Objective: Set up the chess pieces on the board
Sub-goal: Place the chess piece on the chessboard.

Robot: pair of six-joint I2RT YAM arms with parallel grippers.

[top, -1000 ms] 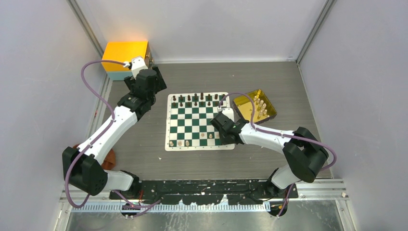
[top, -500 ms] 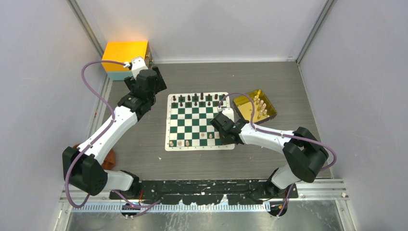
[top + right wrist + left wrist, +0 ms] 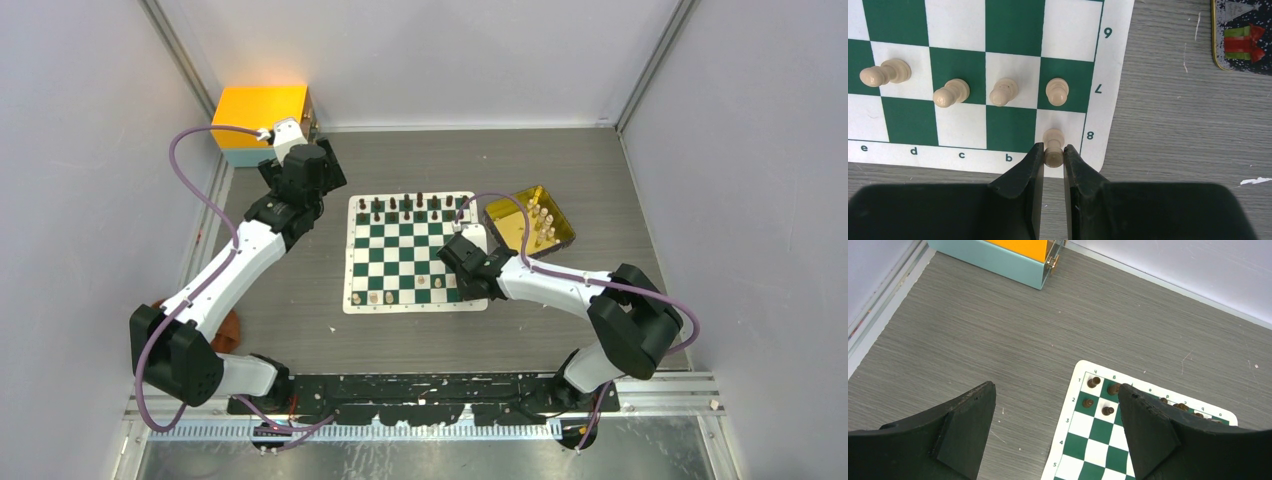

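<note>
The green and white board (image 3: 405,255) lies mid-table. Dark pieces (image 3: 405,205) stand along its far rows and a few pale pieces (image 3: 375,297) on its near rows. My right gripper (image 3: 1052,156) is shut on a pale piece (image 3: 1053,146) that stands on the near right corner square; several more pale pieces (image 3: 1004,91) stand in the row beyond it. In the top view the right gripper (image 3: 458,272) is over that corner. My left gripper (image 3: 1055,405) is open and empty, above the table by the board's far left corner (image 3: 1093,382), where dark pieces (image 3: 1108,410) stand.
A gold tray (image 3: 530,222) holding more pale pieces sits right of the board; its corner shows in the right wrist view (image 3: 1243,37). An orange and teal box (image 3: 262,120) stands at the back left corner, also in the left wrist view (image 3: 1008,252).
</note>
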